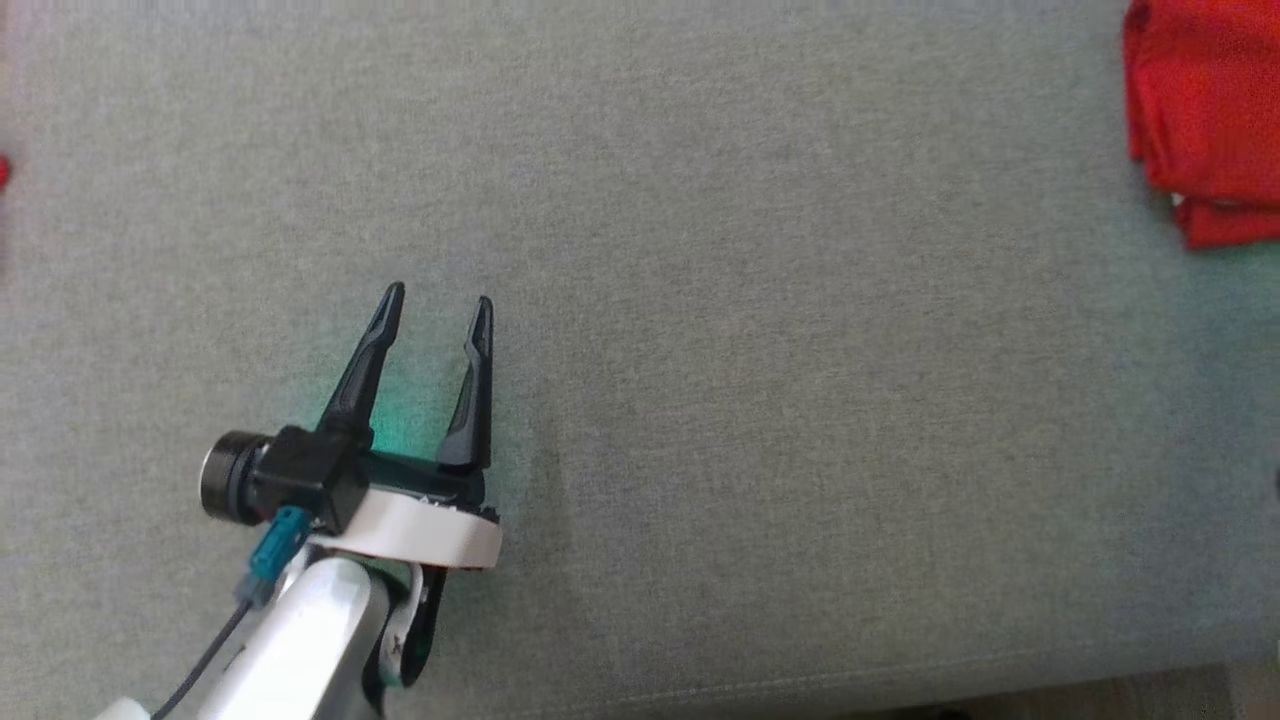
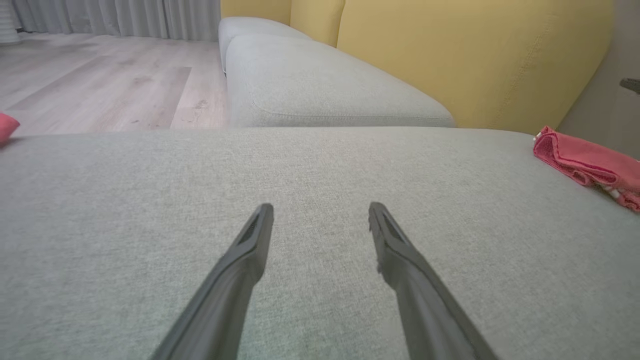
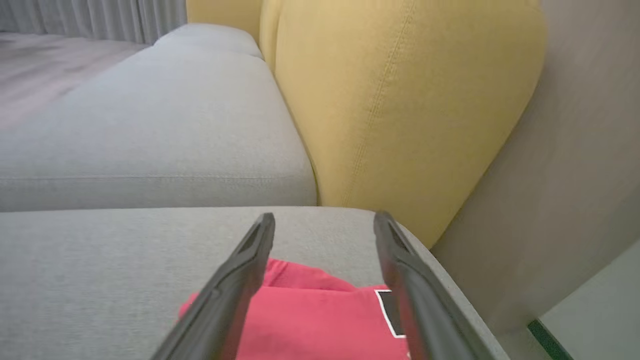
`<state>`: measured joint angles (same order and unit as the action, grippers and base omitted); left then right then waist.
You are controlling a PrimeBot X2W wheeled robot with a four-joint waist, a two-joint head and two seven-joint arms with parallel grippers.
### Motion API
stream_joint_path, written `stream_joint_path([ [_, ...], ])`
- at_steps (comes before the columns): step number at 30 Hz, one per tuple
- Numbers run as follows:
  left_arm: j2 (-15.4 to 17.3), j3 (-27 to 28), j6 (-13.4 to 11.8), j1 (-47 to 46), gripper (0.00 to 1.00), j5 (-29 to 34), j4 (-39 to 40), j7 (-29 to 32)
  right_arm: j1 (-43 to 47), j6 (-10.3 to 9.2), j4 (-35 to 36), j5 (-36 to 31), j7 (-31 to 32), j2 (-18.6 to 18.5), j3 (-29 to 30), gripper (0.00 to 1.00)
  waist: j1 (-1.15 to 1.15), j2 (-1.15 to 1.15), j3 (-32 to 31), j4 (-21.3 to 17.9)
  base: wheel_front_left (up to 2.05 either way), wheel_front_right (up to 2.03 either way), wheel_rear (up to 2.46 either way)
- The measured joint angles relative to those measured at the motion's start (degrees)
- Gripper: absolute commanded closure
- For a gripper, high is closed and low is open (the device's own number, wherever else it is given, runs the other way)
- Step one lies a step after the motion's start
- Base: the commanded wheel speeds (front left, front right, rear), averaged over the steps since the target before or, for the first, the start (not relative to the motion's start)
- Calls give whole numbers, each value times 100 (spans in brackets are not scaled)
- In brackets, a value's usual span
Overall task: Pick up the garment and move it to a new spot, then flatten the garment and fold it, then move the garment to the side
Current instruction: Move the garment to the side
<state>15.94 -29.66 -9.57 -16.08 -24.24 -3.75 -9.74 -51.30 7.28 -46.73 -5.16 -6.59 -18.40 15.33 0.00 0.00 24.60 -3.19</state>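
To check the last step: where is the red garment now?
In the head view the red garment lies at the upper right of the grey cushion, close under the open right gripper.

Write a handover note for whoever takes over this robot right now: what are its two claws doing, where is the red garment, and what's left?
Left gripper: open, empty, over the bare grey sofa seat.
Right gripper: open, fingers spread over the red garment, not gripping it.
Garment: folded, lying at the seat's right end, near the yellow back cushion.
Done: it looks folded and set aside.
To do: probably just pull the right arm clear.
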Motion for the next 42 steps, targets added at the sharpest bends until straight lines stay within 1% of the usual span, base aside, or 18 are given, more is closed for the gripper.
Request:
stream_joint_path([
  [4, -16, 32, -3, 26, 0, -110, -119, -102, 95, 0, 46, 310, -85, 186, -528, 0, 0, 0, -254, -42, 0, 0, 0],
  [9, -37, 208, -49, 331, 0, -303, -285, -227, 555, 0, 265, 756, -157, 400, -1206, 0, -1, 0, -700, -37, 0, 0, 0],
  [14, -53, 381, -62, 754, 0, -517, -499, -307, 1229, 0, 626, 1193, -156, 692, -1583, 0, -2, 0, -1223, 31, 0, 0, 0],
  [16, -51, 415, -99, 935, 0, -570, -557, -348, 1523, 0, 792, 1281, -166, 748, -1729, 0, -2, 0, -1435, 74, 0, 0, 0],
  [20, -58, 523, -105, 1309, 0, -659, -667, -398, 2253, 1, 1174, 1383, -204, 959, -1779, 0, -2, 0, -1827, 181, 0, 0, 0],
  [23, -59, 584, -108, 1566, 0, -715, -725, -404, 2897, 0, 1466, 1252, -249, 1157, -1769, 0, -2, 0, -2087, 268, 0, 0, 0],
  [28, -79, 683, -108, 1946, 0, -762, -767, -443, 3871, 1, 2028, 1099, -248, 1454, -1586, 0, -2, 0, -2418, 391, 0, 0, 0],
  [29, -79, 683, -108, 1946, 0, -762, -767, -443, 3871, 1, 2028, 1099, -248, 1454, -1586, 0, -2, 0, -2418, 391, 0, 0, 0],
  [33, -81, 742, -152, 2138, 0, -762, -761, -448, 4526, 0, 2565, 928, -243, 1530, -1492, 0, -2, 0, -2545, 481, 0, 0, 0],
  [34, -84, 755, -151, 2153, 0, -762, -762, -448, 4791, 1, 2797, 1083, -189, 1539, -1552, 0, -1, 0, -2568, 506, 0, 0, 0],
  [36, -90, 768, -149, 2153, 0, -762, -762, -454, 5037, 1, 2980, 1262, -157, 1557, -1666, 0, 0, 0, -2583, 514, 0, 0, 0],
  [39, -143, 768, -148, 2158, 0, -762, -761, -454, 5346, 0, 3148, 1434, -137, 1581, -1726, 0, 0, 0, -2595, 518, 0, 0, 0],
  [42, -191, 765, -142, 2161, 0, -761, -762, -454, 5466, 0, 3205, 1536, -113, 1581, -1783, 0, 0, 0, -2596, 517, 0, 0, 0],
])
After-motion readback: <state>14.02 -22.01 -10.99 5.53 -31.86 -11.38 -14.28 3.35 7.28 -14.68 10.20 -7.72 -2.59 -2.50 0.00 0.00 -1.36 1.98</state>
